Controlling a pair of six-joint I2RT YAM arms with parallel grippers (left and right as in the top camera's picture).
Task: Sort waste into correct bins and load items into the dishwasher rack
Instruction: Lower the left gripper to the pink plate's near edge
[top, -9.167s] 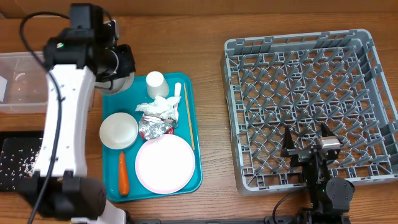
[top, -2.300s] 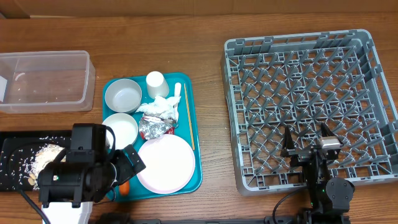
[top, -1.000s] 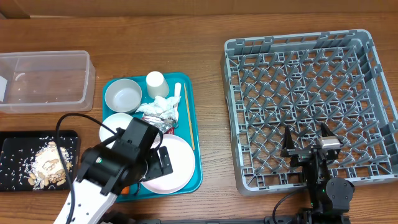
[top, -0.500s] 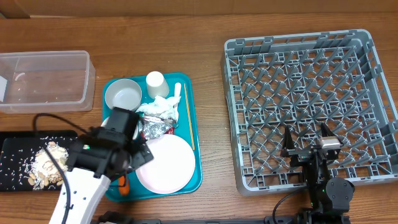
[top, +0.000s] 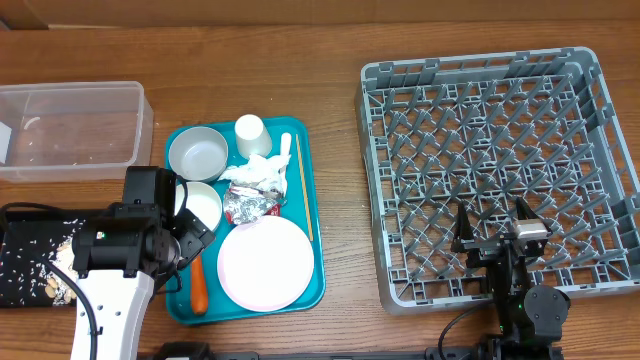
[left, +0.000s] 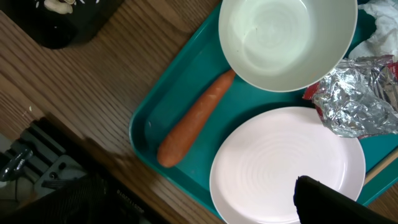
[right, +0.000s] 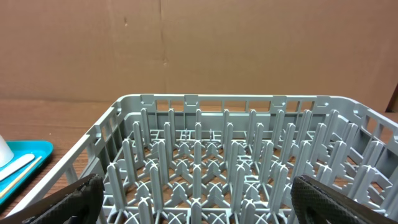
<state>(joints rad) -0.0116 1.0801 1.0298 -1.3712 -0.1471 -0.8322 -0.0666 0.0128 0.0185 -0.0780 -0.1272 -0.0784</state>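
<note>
On the teal tray (top: 312, 200) lie two white bowls (top: 197, 153) (top: 207, 205), a cup (top: 250, 133), a white utensil (top: 285, 150), a crumpled napkin (top: 255, 172), a foil wrapper (top: 248, 205) and the big plate (top: 265, 262). My left gripper (top: 192, 225) hovers open over the tray's left edge beside the nearer bowl (left: 286, 40). In the left wrist view it (left: 201, 208) holds nothing, left of the plate (left: 280, 165) and near the carrot. The grey rack (top: 490, 160) is at right. My right gripper (top: 493, 225) rests open over the rack's near side (right: 202, 199), empty.
An orange carrot (top: 198, 288) lies along the tray's left side, also in the left wrist view (left: 196, 118). A thin wooden stick (top: 303, 195) lies by the tray's right rim. The clear tub (top: 70, 130) stands at far left. In front of it is the black tray (top: 30, 270), holding beige crumbs.
My left arm has swung from over the plate back to the tray's left edge, uncovering the plate and carrot. The right arm has not moved.
</note>
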